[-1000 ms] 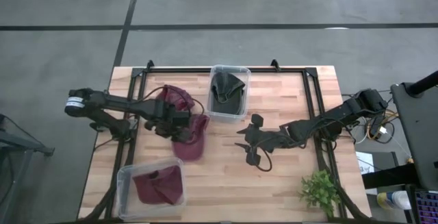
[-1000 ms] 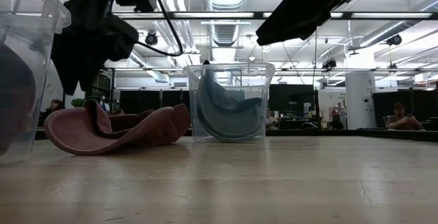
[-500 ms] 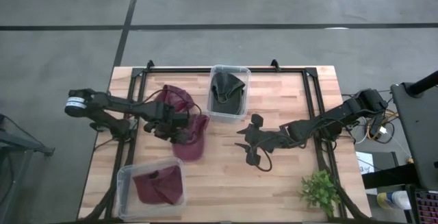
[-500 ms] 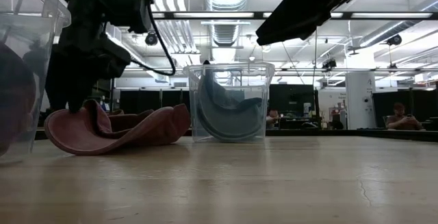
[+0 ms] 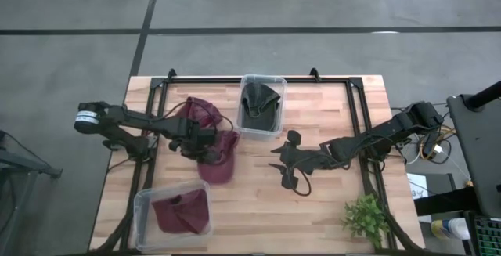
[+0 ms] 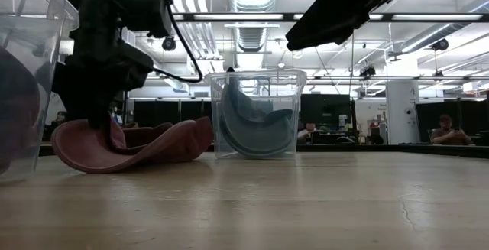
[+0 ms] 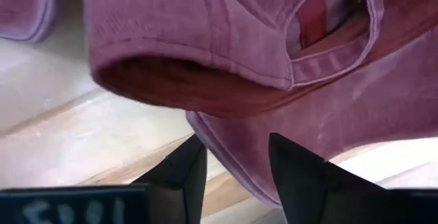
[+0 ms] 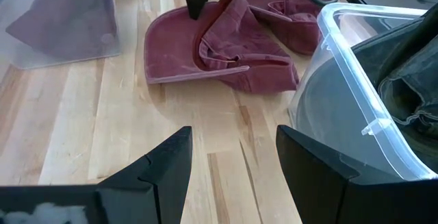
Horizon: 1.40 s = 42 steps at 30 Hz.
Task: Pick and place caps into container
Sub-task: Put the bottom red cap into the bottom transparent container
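Fabric: soft maroon cap (image 7: 274, 53), stitched seams, curved brim, crumpled on pale wood table (image 5: 329, 201) directly ahead of the left gripper (image 7: 236, 157), whose jaws stand slightly apart at the brim edge, gripping nothing. Right gripper (image 8: 233, 145) jaws wide, empty, beside a clear plastic container (image 8: 342, 53) holding a dark olive cap (image 8: 404, 66)
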Each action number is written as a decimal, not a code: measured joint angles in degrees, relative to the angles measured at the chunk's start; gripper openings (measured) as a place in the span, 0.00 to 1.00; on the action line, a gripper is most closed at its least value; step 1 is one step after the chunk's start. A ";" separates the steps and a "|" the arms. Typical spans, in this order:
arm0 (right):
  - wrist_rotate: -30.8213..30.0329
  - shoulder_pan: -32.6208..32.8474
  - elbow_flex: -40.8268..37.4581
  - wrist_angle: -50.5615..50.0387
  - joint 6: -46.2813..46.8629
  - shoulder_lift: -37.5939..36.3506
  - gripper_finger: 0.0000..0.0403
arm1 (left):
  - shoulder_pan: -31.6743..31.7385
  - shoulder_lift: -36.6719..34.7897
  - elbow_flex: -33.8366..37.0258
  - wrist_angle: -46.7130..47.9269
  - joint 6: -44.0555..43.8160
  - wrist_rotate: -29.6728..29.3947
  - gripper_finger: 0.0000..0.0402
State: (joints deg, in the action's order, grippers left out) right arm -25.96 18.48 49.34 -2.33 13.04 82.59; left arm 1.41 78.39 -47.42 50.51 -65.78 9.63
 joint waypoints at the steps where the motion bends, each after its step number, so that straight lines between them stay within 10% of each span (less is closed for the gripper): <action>1: 0.00 0.00 0.00 0.00 0.00 0.00 0.52 | 0.12 0.00 0.02 -0.05 0.09 -0.20 0.35; 10: 0.00 0.00 0.00 -0.02 0.00 0.00 0.52 | 1.18 -0.02 3.15 -3.98 -0.33 0.21 0.04; 42: -0.02 0.00 -0.02 -0.31 1.11 0.00 0.52 | 1.23 -4.31 -23.32 31.76 17.18 -12.51 0.02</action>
State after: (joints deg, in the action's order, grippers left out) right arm -25.98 18.48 49.32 -2.63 14.15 82.59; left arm 2.64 74.08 -70.74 82.27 -48.59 -2.88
